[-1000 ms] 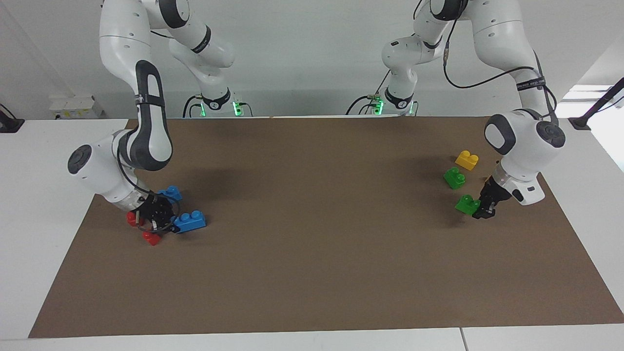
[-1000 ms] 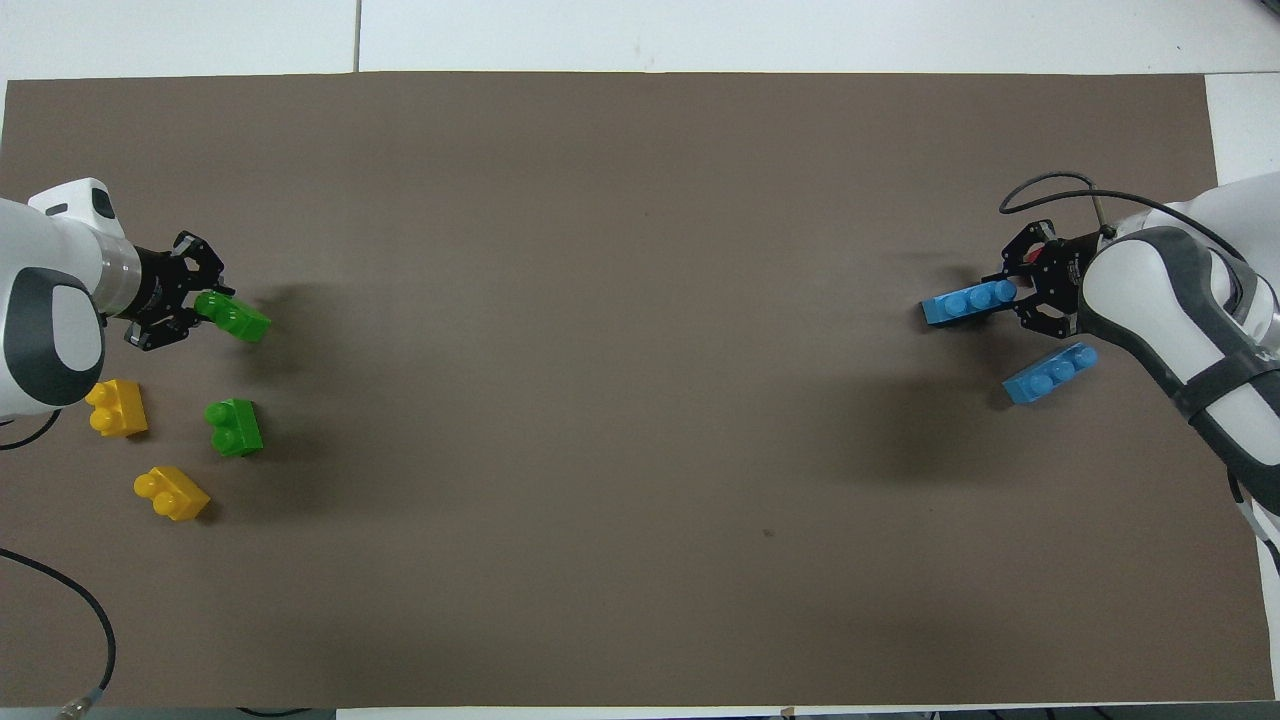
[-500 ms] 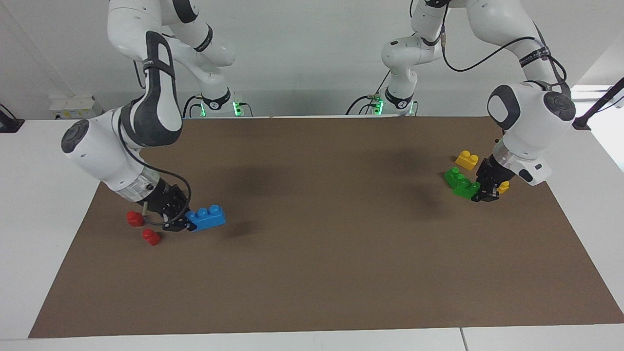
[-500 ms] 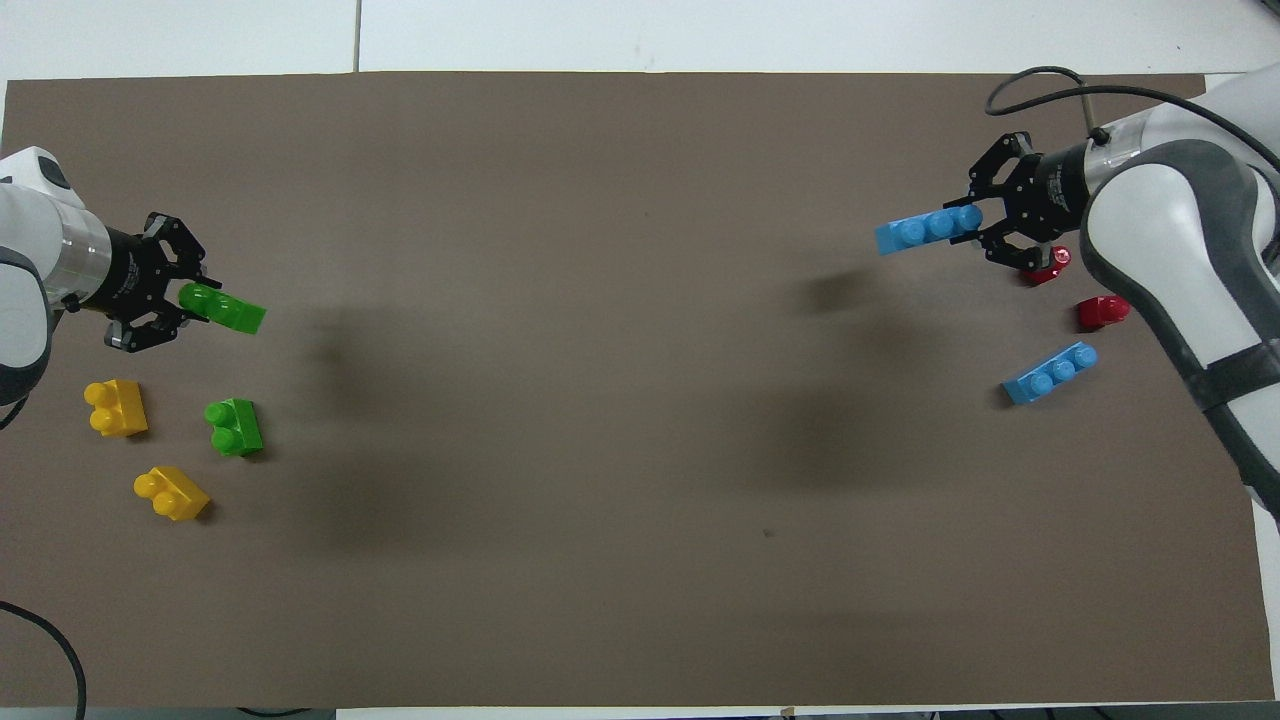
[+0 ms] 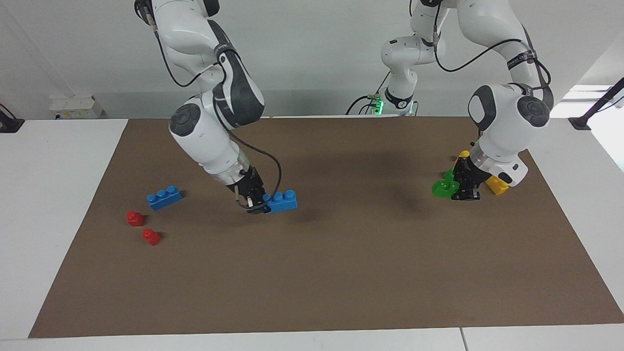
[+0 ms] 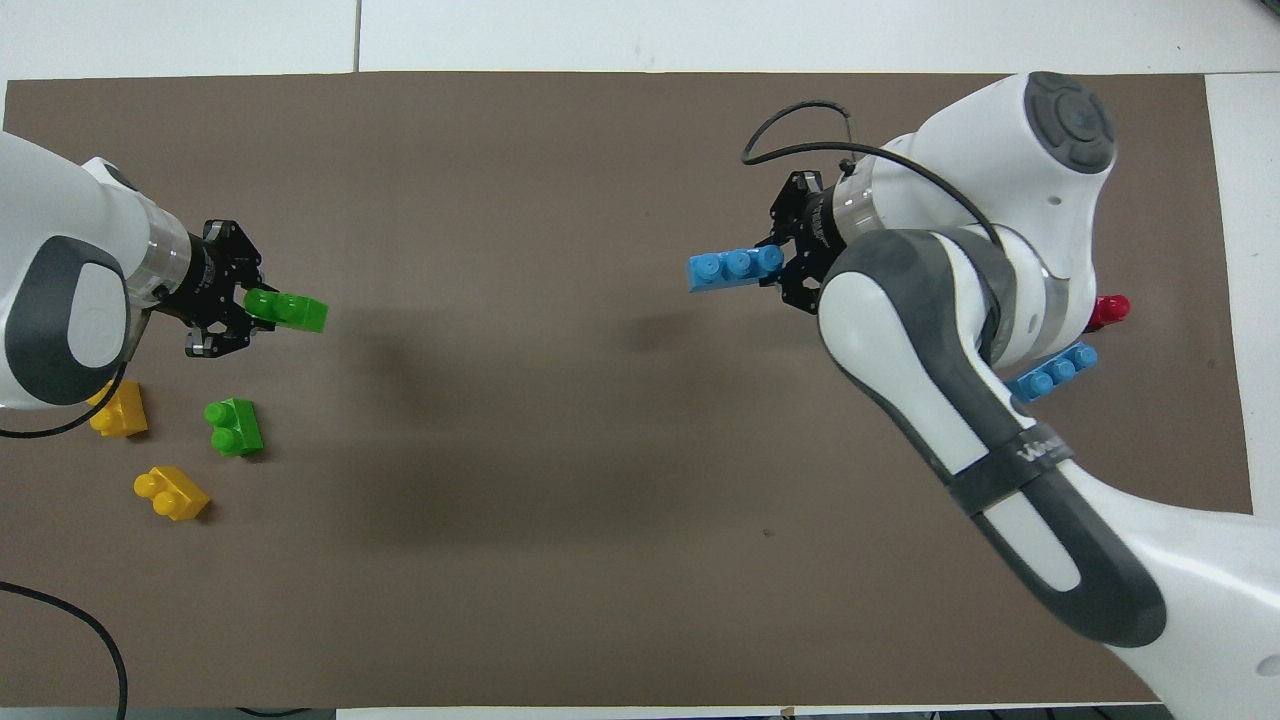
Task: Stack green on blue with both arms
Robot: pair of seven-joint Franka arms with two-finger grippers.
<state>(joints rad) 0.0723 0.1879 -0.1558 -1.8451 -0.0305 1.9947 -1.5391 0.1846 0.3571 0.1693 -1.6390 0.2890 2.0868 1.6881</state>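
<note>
1. A brown mat (image 5: 341,273) covers most of the white table (image 5: 53,195)
2. The right arm (image 5: 214,122) reaches out over the middle of the mat; the left arm (image 5: 507,117) leans over its own end of the mat
3. The right gripper (image 5: 257,201) is clamped on one end of a blue three-stud brick (image 5: 282,201), carried in the air over bare mat, studs up, the free end pointing toward the left arm's end
4. The left gripper (image 5: 463,187) is clamped on one end of a green two-stud brick (image 5: 444,188), raised over the mat with its free end pointing toward the right arm's end
5. A second blue three-stud brick (image 5: 165,197) lies on the mat toward the right arm's end
6. A second green brick (image 6: 234,427) lies on the mat toward the left arm's end, beside two yellow two-stud bricks (image 6: 172,492); one of the two sits partly under the left arm
7. Two red single-stud bricks (image 5: 135,218) stand near the lying blue brick, farther from the robots than it
</note>
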